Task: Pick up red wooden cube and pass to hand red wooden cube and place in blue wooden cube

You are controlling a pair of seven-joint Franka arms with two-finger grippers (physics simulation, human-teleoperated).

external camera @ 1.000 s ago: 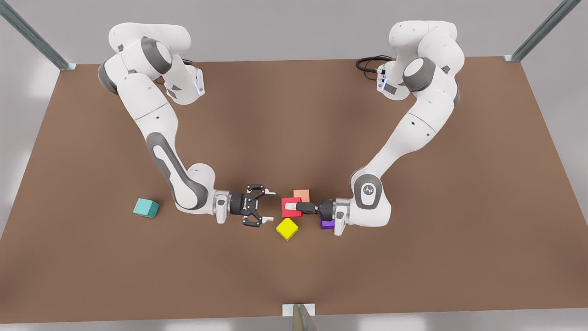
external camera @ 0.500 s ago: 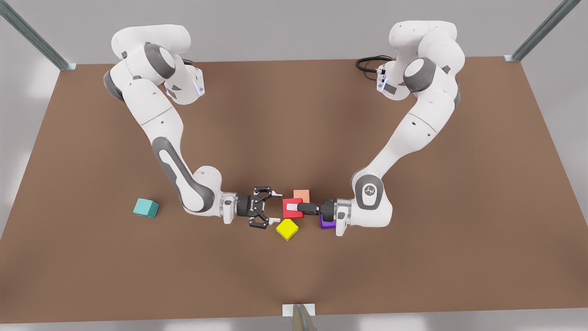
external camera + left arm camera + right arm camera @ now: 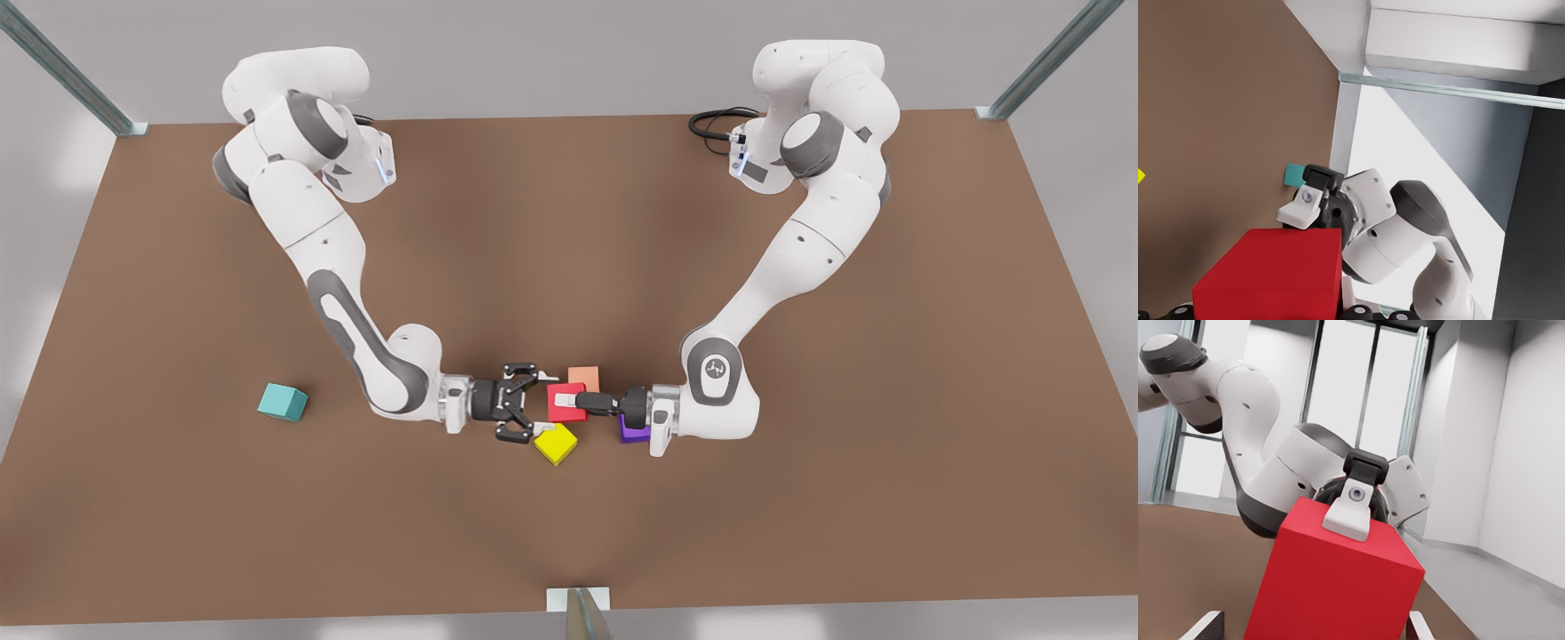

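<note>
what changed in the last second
The right claw, open, moved toward the front view's right, and its fingertips now flank the red wooden cube. The left claw stayed shut on that cube, which is still in the same spot. The blue wooden cube did not move.

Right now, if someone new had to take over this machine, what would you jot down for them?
Left claw, on the front view's right arm: shut on the red cube, near the middle of the table.
Right claw, on the other arm: open, with a finger on either side of the red cube. It faces the left claw and is not closed yet.
Blue cube: sits alone on the table toward the front view's left, untouched.
Done: red cube picked up and presented to the right claw.
Left: right claw closes, left claw lets go, then the red cube goes to the blue cube.
</note>
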